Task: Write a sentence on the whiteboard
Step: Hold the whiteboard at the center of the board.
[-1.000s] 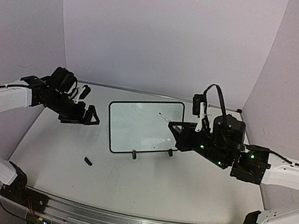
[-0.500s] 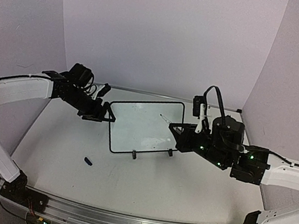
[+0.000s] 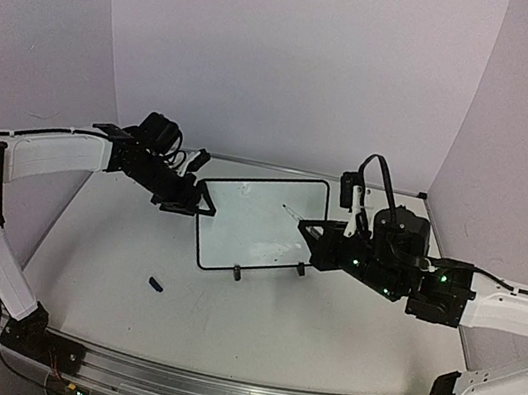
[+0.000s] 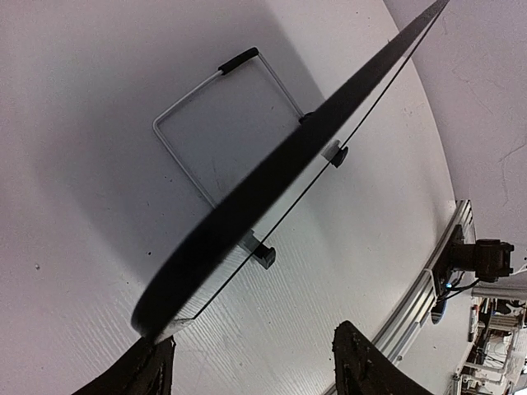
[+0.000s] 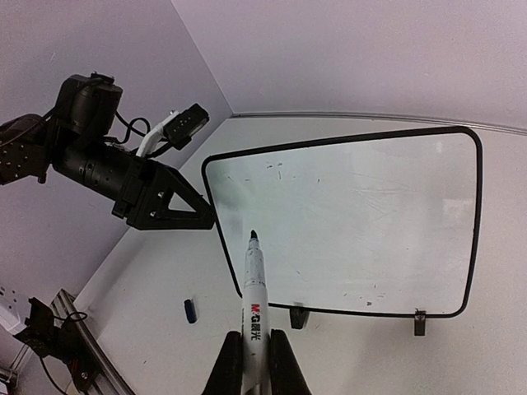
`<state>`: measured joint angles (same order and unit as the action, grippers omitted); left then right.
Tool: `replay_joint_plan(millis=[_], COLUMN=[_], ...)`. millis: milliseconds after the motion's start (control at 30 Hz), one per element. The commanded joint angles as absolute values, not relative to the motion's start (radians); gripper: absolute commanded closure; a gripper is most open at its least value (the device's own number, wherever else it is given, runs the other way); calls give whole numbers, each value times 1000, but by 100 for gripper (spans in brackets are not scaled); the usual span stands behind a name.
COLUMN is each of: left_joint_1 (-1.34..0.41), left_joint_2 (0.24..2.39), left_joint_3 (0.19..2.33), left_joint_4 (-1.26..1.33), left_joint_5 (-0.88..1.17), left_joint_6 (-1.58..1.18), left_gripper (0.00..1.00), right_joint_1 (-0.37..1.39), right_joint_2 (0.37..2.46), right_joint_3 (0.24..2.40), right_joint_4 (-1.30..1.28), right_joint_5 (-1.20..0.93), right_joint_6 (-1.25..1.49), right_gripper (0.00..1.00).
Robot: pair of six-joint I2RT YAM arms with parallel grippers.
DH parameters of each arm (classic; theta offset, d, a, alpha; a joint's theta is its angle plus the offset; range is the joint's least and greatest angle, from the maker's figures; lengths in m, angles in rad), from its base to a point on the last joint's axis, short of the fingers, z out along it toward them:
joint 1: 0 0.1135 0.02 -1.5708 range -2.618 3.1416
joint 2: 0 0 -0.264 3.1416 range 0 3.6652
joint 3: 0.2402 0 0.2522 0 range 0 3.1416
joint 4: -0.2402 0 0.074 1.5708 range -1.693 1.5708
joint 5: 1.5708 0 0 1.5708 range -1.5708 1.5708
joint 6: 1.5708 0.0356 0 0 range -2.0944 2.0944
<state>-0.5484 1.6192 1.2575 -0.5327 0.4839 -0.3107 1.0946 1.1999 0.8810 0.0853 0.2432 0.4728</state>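
The whiteboard (image 3: 259, 227) stands on its two feet mid-table, its face bare except for faint specks (image 5: 354, 222); the sentence is not in view. My left gripper (image 3: 200, 185) is at the board's left edge, one finger in front and one behind, jaws apart. In the left wrist view the board's dark edge (image 4: 272, 181) runs diagonally, with its corner beside the left fingertip (image 4: 152, 370) of my left gripper (image 4: 259, 374). My right gripper (image 5: 255, 362) is shut on a white uncapped marker (image 5: 255, 288), whose tip hovers in front of the board.
A small dark marker cap (image 3: 156, 285) lies on the table in front of the board's left side. A wire stand (image 4: 218, 123) props the board from behind. The metal rail (image 3: 211, 392) runs along the near edge. Walls close in left, back and right.
My left arm has swung right from the table's left side to the board's left edge, and its jaws have narrowed. The board has shifted slightly right. My right arm holds still.
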Motion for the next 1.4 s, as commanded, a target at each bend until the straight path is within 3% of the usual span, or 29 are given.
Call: replay_joint_plan(millis=[0,233,500,867,1100,1200,1367], left_joint_1=[-565,-578,-551,-489,-489,-489,-489], left_joint_2=[1647,1660,1574,1618,1632,1642,1646], left_joint_3=[1325,1337,1304,1293,1264,1264,1250], left_joint_4=[-506,-521,-628,-504,-427,-441,-442], left_joint_5=[482,470,358,593,620,601,568], left_joint_6=[-301,-291,-182,-77,-36,-17,-4], left_gripper=[35,35,20,46,53,64,70], right_joint_1=[1096,1097,1097,1074,1059,1059,1057], right_joint_2=[1176,1173,1241,1425,1516,1557,1610], right_joint_3=[867,862,923,997,1049,1078,1126], right_joint_4=[91,91,90,209,256,258,259], right_joint_5=[261,264,161,78,90,116,124], right_joint_6=[485,487,397,309,278,272,260], right_gripper=[100,100,100,100,100,100,100])
